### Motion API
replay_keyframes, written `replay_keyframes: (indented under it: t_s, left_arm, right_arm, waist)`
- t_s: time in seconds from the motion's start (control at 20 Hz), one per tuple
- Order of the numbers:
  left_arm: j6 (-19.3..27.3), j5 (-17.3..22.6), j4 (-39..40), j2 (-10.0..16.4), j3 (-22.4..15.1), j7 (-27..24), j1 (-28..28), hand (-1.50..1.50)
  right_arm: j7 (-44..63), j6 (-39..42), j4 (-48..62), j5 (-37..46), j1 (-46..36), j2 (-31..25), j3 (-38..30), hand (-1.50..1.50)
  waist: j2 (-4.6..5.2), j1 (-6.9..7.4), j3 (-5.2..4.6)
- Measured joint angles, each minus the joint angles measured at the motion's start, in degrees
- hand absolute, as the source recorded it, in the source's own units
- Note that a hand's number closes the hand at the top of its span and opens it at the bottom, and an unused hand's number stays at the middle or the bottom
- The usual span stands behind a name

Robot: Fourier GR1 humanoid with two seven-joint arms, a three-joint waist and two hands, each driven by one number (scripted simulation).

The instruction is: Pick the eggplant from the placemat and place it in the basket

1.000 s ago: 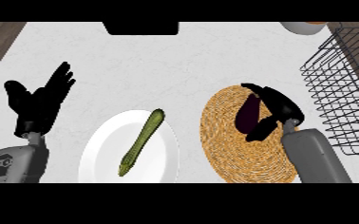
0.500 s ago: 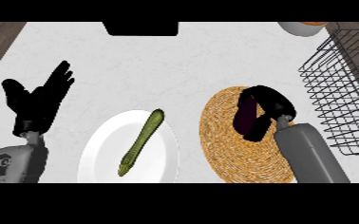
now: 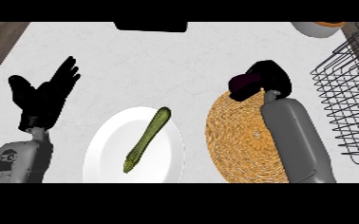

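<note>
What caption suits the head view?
Right hand curled round the eggplant at the woven placemat's far edge, wire basket alongside.

The right hand (image 3: pixel 272 75) curls its fingers round the eggplant (image 3: pixel 242 86) at the far rim of the placemat (image 3: pixel 235 137) and hides most of it, while the grey forearm (image 3: pixel 294 137) covers the placemat's right side. Right of the placemat, the wire basket (image 3: pixel 336 95) runs off the picture's edge, only its left part showing. Beyond the placemat, a bowl (image 3: pixel 317 28) and a dark flat thing (image 3: pixel 151 26) are cut off at the top.
</note>
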Motion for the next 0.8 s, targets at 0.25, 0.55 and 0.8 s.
replay_keyframes:
  t_s: [0.25, 0.55, 0.8]
  left_arm:
    - [-0.47, -0.34, 0.16, -0.47, -1.18, -0.03, -1.66, 0.0]
    - [-0.62, -0.66, 0.67, -0.98, -2.09, 0.34, -3.37, 0.0]
    - [-0.64, -0.86, 1.26, -0.68, -1.96, 0.46, -4.14, 0.0]
  right_arm:
    - [14.15, -13.63, 4.56, 5.99, -9.12, 3.17, -4.67, 1.5]
    - [16.67, -29.91, 7.6, 14.7, -18.27, 3.88, -7.07, 1.5]
    - [18.18, -36.99, 13.4, 25.08, -26.27, 2.67, -7.93, 1.5]
  waist:
    - [0.84, 2.26, 0.08]
    - [1.26, 3.51, 0.12]
    - [1.08, 3.69, 0.01]
